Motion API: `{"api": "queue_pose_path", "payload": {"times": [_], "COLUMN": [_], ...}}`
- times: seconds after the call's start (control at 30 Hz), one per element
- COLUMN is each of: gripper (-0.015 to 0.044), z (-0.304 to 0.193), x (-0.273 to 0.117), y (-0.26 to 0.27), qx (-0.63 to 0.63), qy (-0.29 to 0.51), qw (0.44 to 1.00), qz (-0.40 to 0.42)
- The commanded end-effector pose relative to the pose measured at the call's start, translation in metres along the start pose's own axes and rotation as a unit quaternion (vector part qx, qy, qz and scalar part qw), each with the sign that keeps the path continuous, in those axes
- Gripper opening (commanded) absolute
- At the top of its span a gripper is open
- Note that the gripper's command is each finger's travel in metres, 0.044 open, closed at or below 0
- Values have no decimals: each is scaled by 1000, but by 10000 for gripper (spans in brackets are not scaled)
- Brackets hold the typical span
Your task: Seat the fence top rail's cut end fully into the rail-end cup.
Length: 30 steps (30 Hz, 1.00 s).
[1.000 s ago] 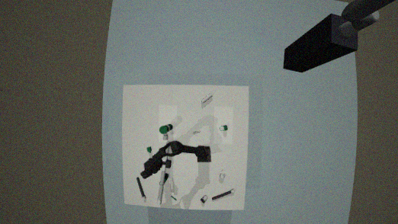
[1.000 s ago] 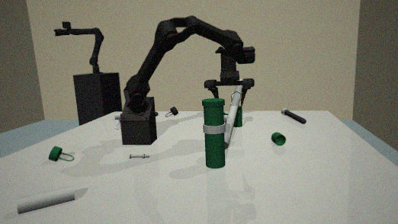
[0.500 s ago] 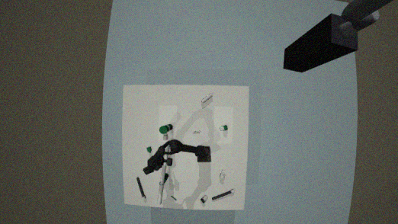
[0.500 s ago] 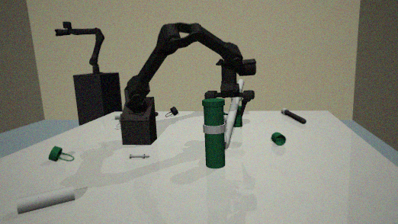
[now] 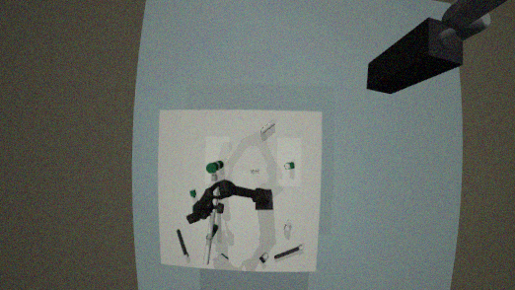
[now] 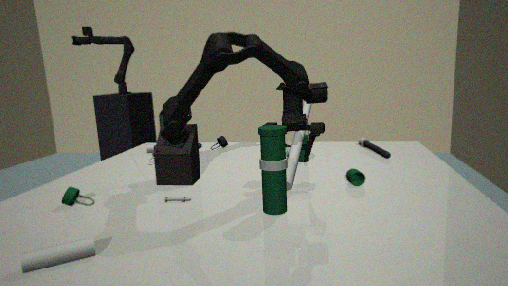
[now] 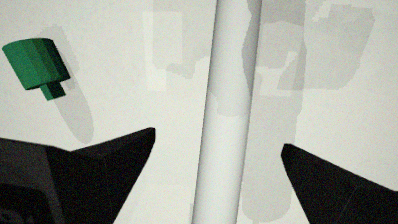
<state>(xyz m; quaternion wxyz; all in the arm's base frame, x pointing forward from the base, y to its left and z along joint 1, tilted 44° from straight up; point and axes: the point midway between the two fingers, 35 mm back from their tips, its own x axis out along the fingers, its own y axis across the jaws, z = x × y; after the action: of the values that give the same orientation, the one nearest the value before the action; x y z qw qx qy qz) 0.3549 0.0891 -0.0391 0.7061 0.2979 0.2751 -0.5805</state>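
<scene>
The big green post (image 6: pixel 274 195) (image 5: pixel 212 168) stands upright, its grey brace band (image 6: pixel 273 164) below the cap. I see no cup on the band; its far side is hidden. The pale rail (image 6: pixel 294 160) (image 7: pixel 225 110) slopes, its near end low behind the post and its far end high. It passes beside a smaller green post (image 6: pixel 305 155); the loop cap around it is not clear. A loose green cup (image 6: pixel 355 178) (image 7: pixel 35 62) (image 5: pixel 192 193) with a small tab lies on the table; whether it is the rail-end cup I cannot tell. My gripper (image 7: pixel 218 141) is open, its fingers astride the rail, holding nothing.
A green cap (image 6: pixel 71 196) with a ring, a small bolt (image 6: pixel 177 199) and a pale tube (image 6: pixel 60 256) (image 5: pixel 267 129) lie on the robot base's side. A black tube (image 6: pixel 376 149) (image 5: pixel 183 243) lies beyond the loose cup. The arm's base (image 6: pixel 177 162) stands beside the big post.
</scene>
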Motion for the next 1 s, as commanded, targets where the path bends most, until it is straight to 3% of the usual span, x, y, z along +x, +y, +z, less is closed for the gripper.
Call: {"api": "queue_pose_path", "payload": {"times": [0.0, 0.77, 0.97], "gripper": [440, 440, 282], "z": [1, 2, 2], "x": [7, 42, 42], "y": [-1, -2, -2], "qx": [-3, -3, -3], "qy": [-3, -5, -5], "qw": [1000, 1000, 1000], "qz": [0, 0, 0]}}
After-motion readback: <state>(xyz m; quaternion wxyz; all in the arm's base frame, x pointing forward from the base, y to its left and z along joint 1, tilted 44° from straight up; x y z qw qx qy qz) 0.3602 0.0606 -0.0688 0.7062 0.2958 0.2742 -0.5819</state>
